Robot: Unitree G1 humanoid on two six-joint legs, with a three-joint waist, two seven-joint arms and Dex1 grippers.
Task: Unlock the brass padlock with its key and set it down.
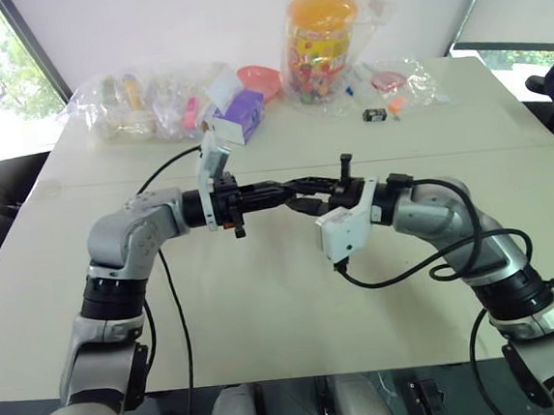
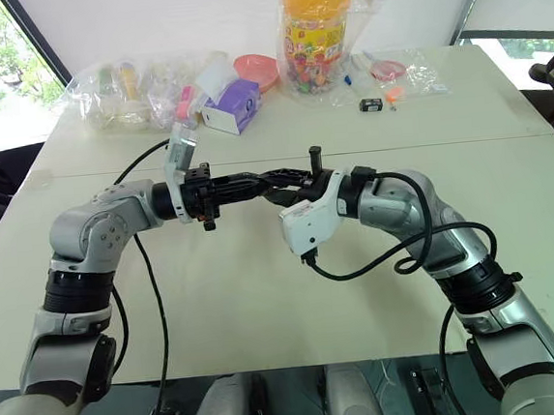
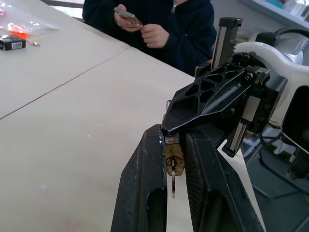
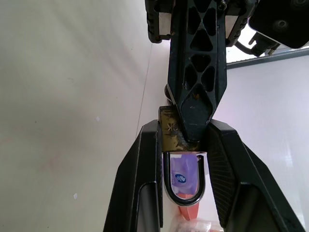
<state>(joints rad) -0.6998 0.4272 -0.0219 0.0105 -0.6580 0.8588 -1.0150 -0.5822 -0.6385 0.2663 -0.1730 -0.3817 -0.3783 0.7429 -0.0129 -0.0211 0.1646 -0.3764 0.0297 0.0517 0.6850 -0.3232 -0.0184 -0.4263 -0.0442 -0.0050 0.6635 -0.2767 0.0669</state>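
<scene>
The small brass padlock (image 4: 170,131) has a dull gold metal body, scuffed and tarnished, and its thin silver steel shackle (image 4: 183,193) shines smooth and bright. A slim silvery metal key (image 3: 173,181) hangs from the padlock's underside. Pressed against the padlock, the left gripper's (image 3: 175,159) black fingers (image 3: 140,193) look like matt, faintly grainy plastic, scratched along their edges, and the right gripper's (image 4: 185,150) fingers (image 4: 140,183) show the same matt black. Beneath the padlock lies the cream table top (image 1: 267,315), smooth and matt. Beyond the padlock, crinkled clear plastic bags (image 1: 142,108) gleam glossily.
</scene>
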